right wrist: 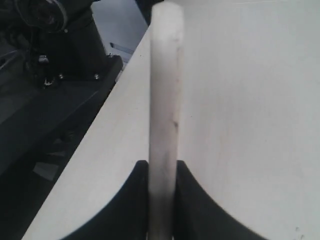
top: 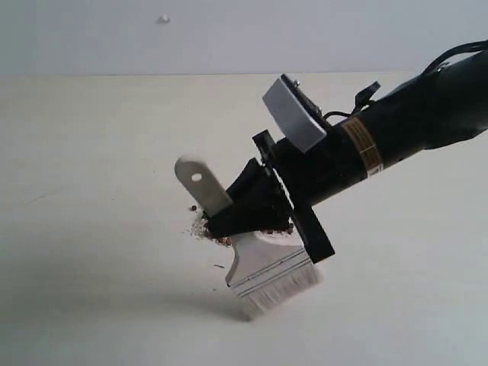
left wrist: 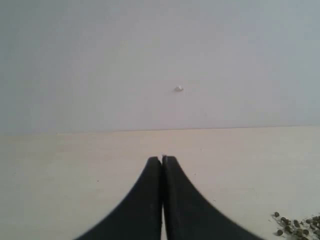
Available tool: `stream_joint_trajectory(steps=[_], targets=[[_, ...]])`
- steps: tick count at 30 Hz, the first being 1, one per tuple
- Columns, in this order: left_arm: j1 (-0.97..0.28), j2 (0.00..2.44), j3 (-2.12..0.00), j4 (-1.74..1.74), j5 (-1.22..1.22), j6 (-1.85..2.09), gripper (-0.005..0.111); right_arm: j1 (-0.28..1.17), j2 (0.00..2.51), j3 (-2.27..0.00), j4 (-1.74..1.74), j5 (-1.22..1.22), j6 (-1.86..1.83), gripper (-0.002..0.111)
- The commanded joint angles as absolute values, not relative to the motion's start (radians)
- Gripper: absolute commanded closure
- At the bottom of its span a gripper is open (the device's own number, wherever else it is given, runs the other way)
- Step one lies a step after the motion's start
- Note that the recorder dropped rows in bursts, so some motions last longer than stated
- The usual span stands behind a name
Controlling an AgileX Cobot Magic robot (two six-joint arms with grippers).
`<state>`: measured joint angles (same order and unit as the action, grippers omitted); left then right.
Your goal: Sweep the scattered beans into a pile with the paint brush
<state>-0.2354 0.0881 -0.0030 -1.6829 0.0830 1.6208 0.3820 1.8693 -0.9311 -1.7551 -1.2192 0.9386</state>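
The paint brush (top: 263, 263) hangs tilted over the pale table, its cream handle with a hole pointing up-left and its off-white bristles close to the surface. My right gripper (top: 244, 210) is shut on the handle (right wrist: 164, 100), which runs edge-on between the black fingers (right wrist: 137, 200). Behind the gripper lies the pile (top: 204, 229) of small brown beans, mostly hidden by it. My left gripper (left wrist: 162, 159) is shut on nothing, high over the table. Several beans (left wrist: 295, 225) lie ahead of it, to the right.
The table (top: 91, 191) is a pale cream surface meeting a grey wall behind. A small white mark (top: 163, 19) sits on the wall. The table's edge (right wrist: 95, 135) and a dark arm base (right wrist: 65, 45) show in the right wrist view.
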Motion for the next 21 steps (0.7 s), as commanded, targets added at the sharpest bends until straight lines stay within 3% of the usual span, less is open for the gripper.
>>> stream_joint_trajectory(steps=[1, 9, 21], targets=[[-0.240, 0.082, 0.000, -1.680, 0.090, 1.622, 0.107, 0.384, 1.929, -0.920, -1.730, -1.221, 0.837, 0.108], [-0.240, 0.082, 0.000, -1.680, 0.090, 1.622, 0.107, 0.384, 2.065, -0.990, -1.630, -1.221, 0.683, 0.108], [-0.240, 0.082, 0.000, -1.680, 0.090, 1.622, 0.107, 0.354, 2.104, -1.171, -1.632, -1.221, 0.831, 0.108]])
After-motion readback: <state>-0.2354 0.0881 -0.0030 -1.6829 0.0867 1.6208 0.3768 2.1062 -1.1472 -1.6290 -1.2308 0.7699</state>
